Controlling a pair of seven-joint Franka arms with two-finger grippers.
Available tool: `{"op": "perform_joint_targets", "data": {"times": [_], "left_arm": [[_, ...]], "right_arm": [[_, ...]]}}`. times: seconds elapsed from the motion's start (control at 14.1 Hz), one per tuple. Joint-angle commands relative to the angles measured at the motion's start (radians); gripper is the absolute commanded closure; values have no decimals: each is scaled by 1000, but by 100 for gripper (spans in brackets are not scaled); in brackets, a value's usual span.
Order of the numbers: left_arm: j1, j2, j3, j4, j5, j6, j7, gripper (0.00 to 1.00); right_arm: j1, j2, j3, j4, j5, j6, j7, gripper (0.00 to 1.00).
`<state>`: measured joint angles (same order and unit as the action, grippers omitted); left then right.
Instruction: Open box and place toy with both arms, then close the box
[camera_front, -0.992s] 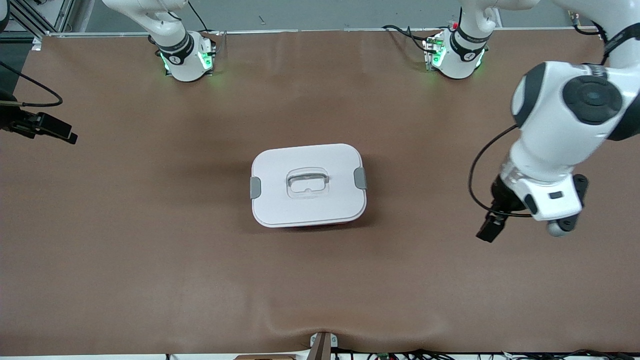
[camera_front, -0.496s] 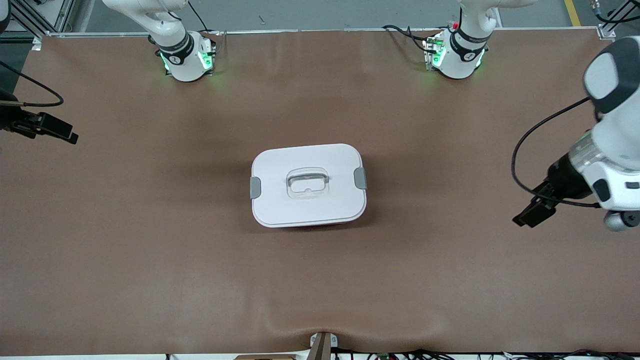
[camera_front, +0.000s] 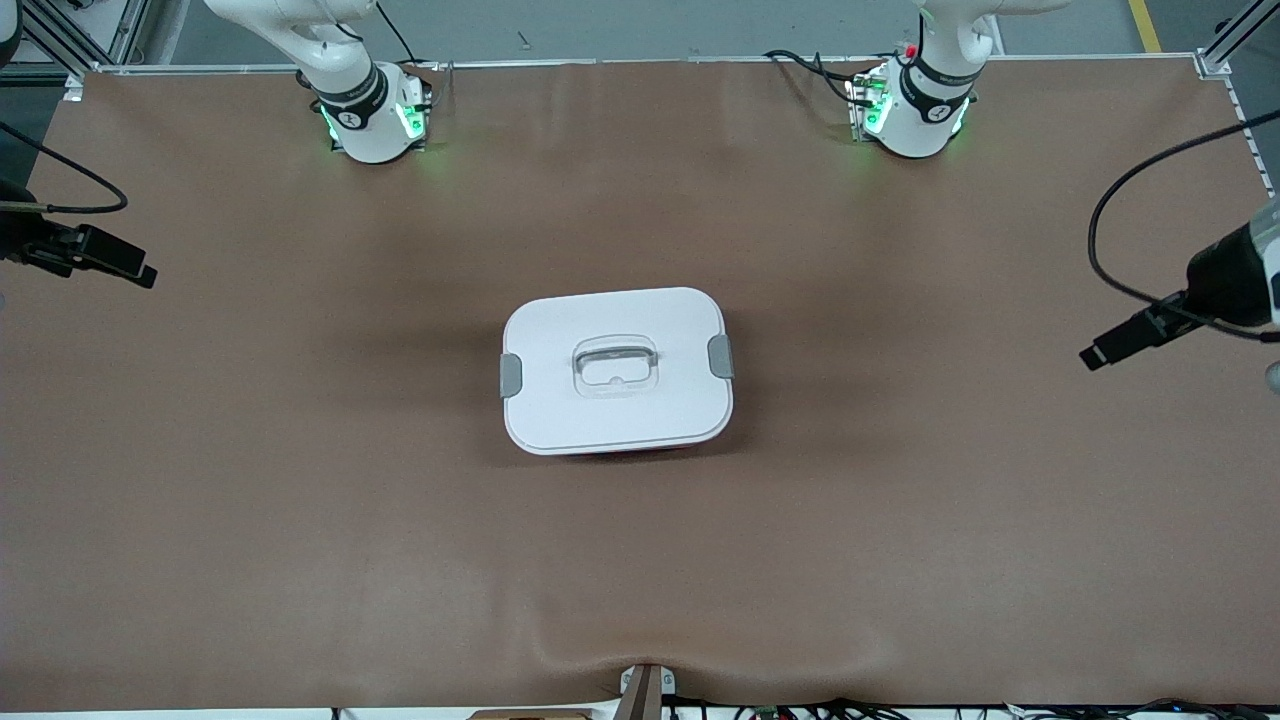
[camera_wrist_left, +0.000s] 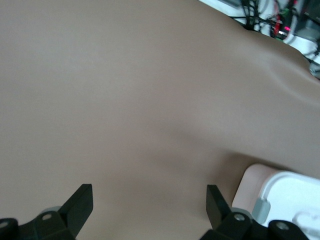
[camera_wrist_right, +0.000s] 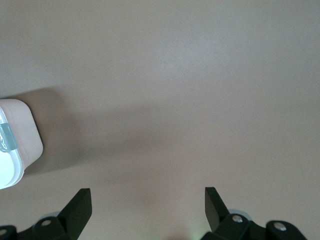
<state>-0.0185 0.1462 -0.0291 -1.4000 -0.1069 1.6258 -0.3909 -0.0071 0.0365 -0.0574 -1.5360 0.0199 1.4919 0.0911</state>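
The box (camera_front: 615, 370) stands in the middle of the table, its white lid on, a grey clip (camera_front: 720, 356) at each short end and the clear handle (camera_front: 614, 363) in the centre. A sliver of the pink tub (camera_front: 640, 455) shows under the lid. The toy is out of view. My left gripper (camera_wrist_left: 148, 200) is open and empty over bare table toward the left arm's end, with a box corner (camera_wrist_left: 280, 200) beside it. My right gripper (camera_wrist_right: 147, 202) is open and empty over bare table toward the right arm's end, the box (camera_wrist_right: 17, 145) well off to one side.
Brown cover (camera_front: 300, 500) spans the table, with a raised fold (camera_front: 640, 650) at the edge nearest the camera. Both arm bases (camera_front: 375, 120) (camera_front: 905, 115) glow green along the farthest edge. Each arm's wrist camera (camera_front: 1130, 340) (camera_front: 100, 255) pokes in at a table end.
The left arm has swung away from the box toward its own end of the table, nearly leaving the front view. The right arm and the box have not moved.
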Motion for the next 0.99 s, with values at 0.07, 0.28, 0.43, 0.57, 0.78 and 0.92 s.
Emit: {"op": "perform_joint_targets", "data": {"times": [0.07,0.28,0.43,0.57,0.78,0.92], "left_arm": [[-5,-82,-6,-22,-7,-107,96,0],[-3,-129,-5,-51,-2,-135,188,0],[-5,-174,-12,-94,15,-135,216,0],[-3,-215,-70,-135,88,-139,218,0],[2,-234,-111,-146,138,-164,219,0],[17,-235,-71,-120,119,-176,234,0]], "right_arm": [[-7,-7,4,4,2,-5,13,0],[-7,-7,5,4,2,-9,13,0],[-5,-7,5,4,2,-10,15,0],[-7,-7,5,4,2,-9,15,0],[-7,-7,5,5,2,-10,15,0],[-7,-7,5,5,2,-10,15,0]]}}
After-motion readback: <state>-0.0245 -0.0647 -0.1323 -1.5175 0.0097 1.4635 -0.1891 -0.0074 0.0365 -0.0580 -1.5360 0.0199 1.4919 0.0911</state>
